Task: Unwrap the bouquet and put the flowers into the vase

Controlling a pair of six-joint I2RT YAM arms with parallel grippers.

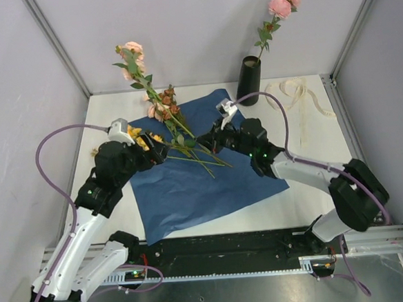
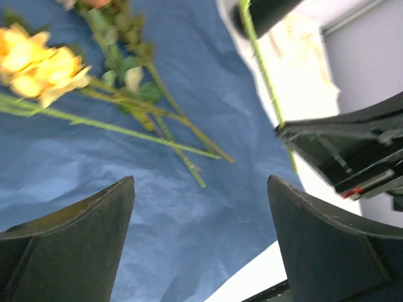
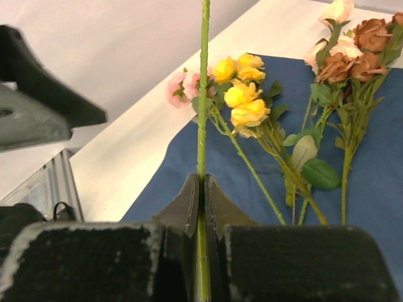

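Note:
The blue paper [image 1: 204, 185] lies spread flat on the table with several loose flowers [image 1: 180, 135] on it: yellow ones [image 3: 242, 94], brownish-red ones [image 3: 352, 56] and a pink one [image 3: 182, 85]. My right gripper [image 1: 208, 140] [image 3: 203, 179] is shut on a thin green stem [image 3: 203, 94] whose peach-pink head [image 1: 133, 51] stands raised at the back left. My left gripper [image 1: 156, 151] [image 2: 200, 182] hangs open high above the paper's left part, beside the yellow flowers [image 2: 38, 69], holding nothing. The black vase [image 1: 250, 71] stands upright at the back with one pink flower [image 1: 279, 7] in it.
The cream ribbon [image 1: 298, 92] lies loose on the table right of the vase. Grey walls close in the back and both sides. The two grippers are close together over the paper's middle.

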